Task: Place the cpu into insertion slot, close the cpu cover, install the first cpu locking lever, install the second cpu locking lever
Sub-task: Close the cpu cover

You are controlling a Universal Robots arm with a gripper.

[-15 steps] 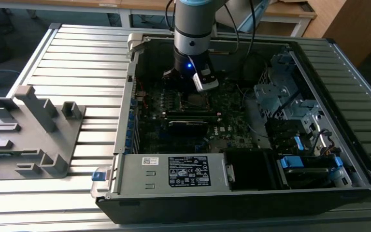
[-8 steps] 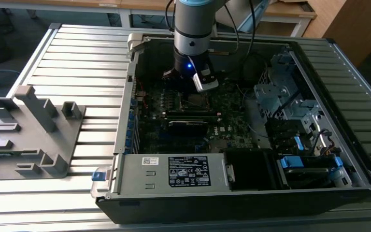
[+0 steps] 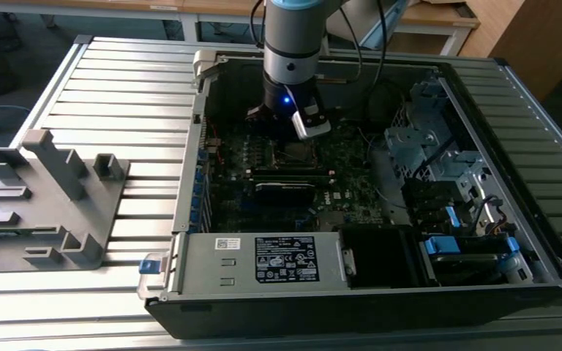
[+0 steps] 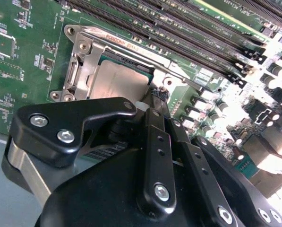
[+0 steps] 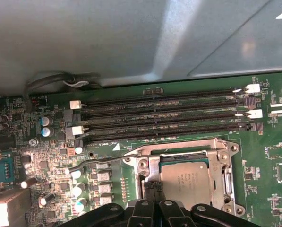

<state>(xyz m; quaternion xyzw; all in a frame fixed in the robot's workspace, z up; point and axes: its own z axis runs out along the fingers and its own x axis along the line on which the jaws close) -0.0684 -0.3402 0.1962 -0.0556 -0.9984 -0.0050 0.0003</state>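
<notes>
The cpu [image 5: 185,182], a flat grey square, lies in the socket on the green motherboard [image 5: 273,156]. The silvery cpu cover [image 5: 148,165] is folded down around it as a frame. In the second wrist view the cpu [image 4: 119,80] shows through the cover [image 4: 84,61] window. My gripper [image 4: 157,97] is shut, its thin tips together at the socket's corner with nothing seen between them. A thin wire locking lever [image 5: 91,163] runs out from that corner beside the gripper [image 5: 150,187]. In the exterior view the gripper [image 3: 298,135] hangs low over the socket inside the open computer case [image 3: 193,183].
Long black memory slots [image 5: 164,116] run beside the socket, with the grey case wall [image 5: 131,38] beyond them. Capacitors [image 5: 77,189] cluster near the lever. In the exterior view a power supply [image 3: 261,259], a drive cage [image 3: 427,139] and a grey fixture [image 3: 47,197] on the slatted table [image 3: 115,80] surround the work.
</notes>
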